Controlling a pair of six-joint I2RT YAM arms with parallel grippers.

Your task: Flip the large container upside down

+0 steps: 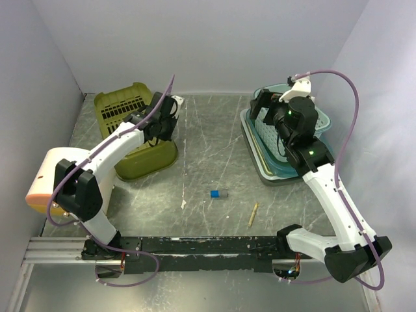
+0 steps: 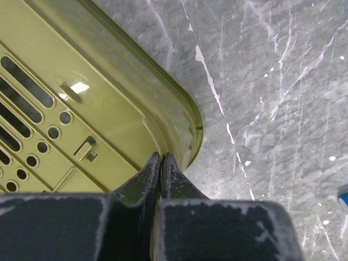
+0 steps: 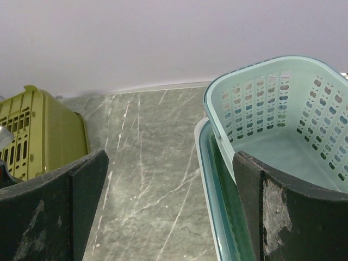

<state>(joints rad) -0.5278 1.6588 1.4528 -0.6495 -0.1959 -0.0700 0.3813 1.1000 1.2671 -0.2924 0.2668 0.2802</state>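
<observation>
left fingers pinched shut on a rim corner of the olive basket, which sits tipped at the left rear of the surface. right fingers wide open, holding nothing, just beside the teal basket.

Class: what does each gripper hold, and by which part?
Left fingers pinch the olive-green slotted plastic basket by its rim, near a corner. Right gripper holds nothing.

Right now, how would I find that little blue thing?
On the grey marbled table, look in the open stretch between the olive-green basket and the pale teal basket. The blue block lies there; unlike the thin yellow stick to its right, it is short and chunky.
</observation>
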